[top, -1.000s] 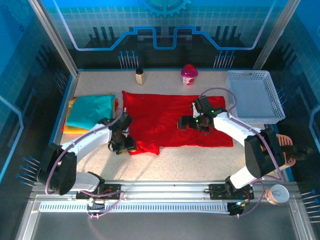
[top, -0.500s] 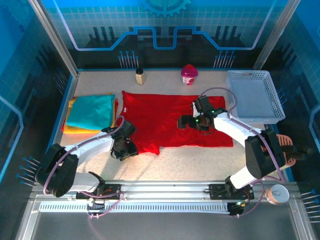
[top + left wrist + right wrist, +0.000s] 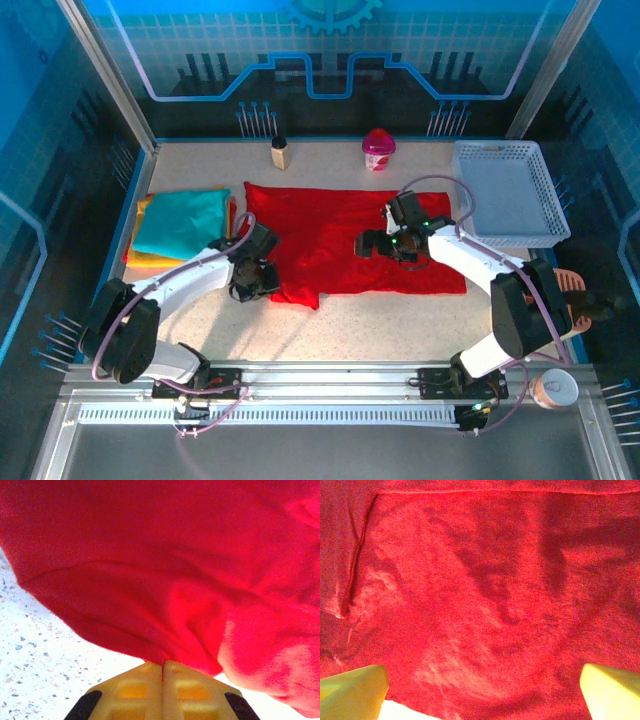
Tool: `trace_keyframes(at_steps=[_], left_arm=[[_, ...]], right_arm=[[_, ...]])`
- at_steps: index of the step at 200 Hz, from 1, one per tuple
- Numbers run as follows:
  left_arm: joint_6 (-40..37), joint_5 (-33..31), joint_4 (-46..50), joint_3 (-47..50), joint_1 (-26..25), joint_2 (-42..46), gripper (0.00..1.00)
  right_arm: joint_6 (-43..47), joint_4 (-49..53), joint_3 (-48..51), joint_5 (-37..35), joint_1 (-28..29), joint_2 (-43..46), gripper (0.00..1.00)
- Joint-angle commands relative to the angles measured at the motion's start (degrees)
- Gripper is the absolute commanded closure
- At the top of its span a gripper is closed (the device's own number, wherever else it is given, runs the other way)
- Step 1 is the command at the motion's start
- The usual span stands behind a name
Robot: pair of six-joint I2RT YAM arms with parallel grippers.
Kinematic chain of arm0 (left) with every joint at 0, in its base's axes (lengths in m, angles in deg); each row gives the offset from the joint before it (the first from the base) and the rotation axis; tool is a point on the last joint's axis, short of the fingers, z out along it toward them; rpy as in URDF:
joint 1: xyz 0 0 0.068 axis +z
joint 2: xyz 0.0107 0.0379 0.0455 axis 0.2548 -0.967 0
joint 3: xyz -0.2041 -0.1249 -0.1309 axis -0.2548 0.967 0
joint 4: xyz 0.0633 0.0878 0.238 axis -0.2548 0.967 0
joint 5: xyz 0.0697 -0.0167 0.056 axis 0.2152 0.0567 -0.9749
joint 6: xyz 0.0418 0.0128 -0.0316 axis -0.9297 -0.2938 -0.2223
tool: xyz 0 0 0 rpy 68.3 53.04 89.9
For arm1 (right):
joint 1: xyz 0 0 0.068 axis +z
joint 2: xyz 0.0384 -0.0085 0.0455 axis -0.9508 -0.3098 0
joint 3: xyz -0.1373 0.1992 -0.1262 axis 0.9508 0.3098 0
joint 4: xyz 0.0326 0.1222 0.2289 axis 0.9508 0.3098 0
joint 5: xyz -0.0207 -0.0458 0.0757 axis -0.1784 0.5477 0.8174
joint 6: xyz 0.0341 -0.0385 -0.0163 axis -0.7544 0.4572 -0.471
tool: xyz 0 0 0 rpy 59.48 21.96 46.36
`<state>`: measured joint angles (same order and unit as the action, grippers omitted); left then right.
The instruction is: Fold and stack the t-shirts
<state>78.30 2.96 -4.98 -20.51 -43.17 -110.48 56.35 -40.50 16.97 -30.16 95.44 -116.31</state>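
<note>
We have the large bright red cloth t-shirt (image 3: pixel 350 240) spread flat mid-table, with the folded teal, yellow and orange shirts (image 3: pixel 180 228) stacked just off its left edge. Our left gripper (image 3: pixel 163 672) sits at the red shirt's near left corner, its yellow fingers (image 3: pixel 135 686) pinched shut on the hem, probably to lift it for a fold. Our right gripper (image 3: pixel 483 672) hovers over the shirt's right half, spread wide and holding nothing.

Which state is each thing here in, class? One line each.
red t-shirt: spread flat, near-left edge pinched
teal t-shirt: folded, top of stack
yellow t-shirt: folded, under the teal
left gripper: shut on the red t-shirt
right gripper: open above the red t-shirt
</note>
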Motion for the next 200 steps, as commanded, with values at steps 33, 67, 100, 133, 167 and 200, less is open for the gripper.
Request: trace_keyframes(at_steps=[33,67,100,133,167,200], left_arm=[[-5.8,0.1,8.2,-9.7,0.1,-2.3,1.00],[-10.5,0.6,11.3,-20.0,2.2,-8.0,1.00],[-13.3,1.9,9.9,-28.7,4.5,-16.1,1.00],[-15.4,3.3,10.1,-40.0,5.9,-27.4,1.00],[-16.5,5.2,10.3,-45.8,7.4,-33.2,0.88],[-16.6,5.3,8.9,-39.9,7.6,-27.2,0.65]], right_arm=[[-0.7,0.3,-0.6,0.5,0.4,-0.8,0.02],[-0.9,0.8,-0.7,0.2,0.4,-0.9,0.03],[-1.1,1.2,-0.3,-0.2,0.3,-0.1,0.03],[-1.3,1.6,-0.3,-0.1,0.2,0.7,0.03],[-1.4,1.9,0.0,0.2,0.2,1.4,0.03],[-1.3,1.7,0.7,-0.2,0.2,1.5,0.03]])
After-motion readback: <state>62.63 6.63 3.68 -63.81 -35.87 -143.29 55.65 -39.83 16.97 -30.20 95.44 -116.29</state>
